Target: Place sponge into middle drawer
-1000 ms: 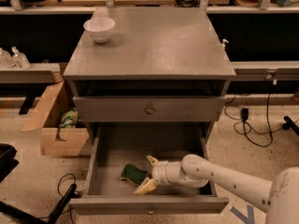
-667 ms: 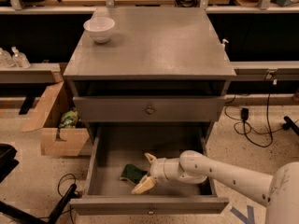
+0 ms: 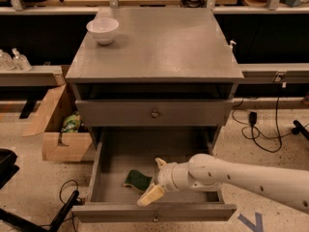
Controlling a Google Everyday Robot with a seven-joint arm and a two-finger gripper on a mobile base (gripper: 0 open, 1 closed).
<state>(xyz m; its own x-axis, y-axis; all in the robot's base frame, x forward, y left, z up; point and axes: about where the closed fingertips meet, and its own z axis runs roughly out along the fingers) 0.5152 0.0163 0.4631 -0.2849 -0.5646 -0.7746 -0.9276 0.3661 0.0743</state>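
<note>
Camera view: I have the grey cabinet point(image 3: 154, 71) square ahead, with its worktop point(image 3: 164, 42) filling the upper half of my picture. A white bowl point(image 3: 103, 30) stands on the worktop towards 11 o'clock, close to the back left corner. The upper drawer point(image 3: 154, 113) is shut, its round knob point(image 3: 155, 113) at the middle of the front.

Below it, at 6 o'clock in my picture, the middle drawer point(image 3: 140, 146) is pulled well out and I can see down into its grey tray. The sponge point(image 3: 138, 180) lies flat on the tray floor, green face up, towards the front and a little left of centre.

My white arm point(image 3: 241, 175) comes in from 4 o'clock and reaches over the drawer. The jaws sit inside the drawer at 3 o'clock of the sponge, just beside it. They are spread wide, one fingertip point(image 3: 150, 195) near the drawer front and the other further back, and they hold nothing.

A cardboard box point(image 3: 63, 129) sits on the floor at 9 o'clock of the cabinet.
</note>
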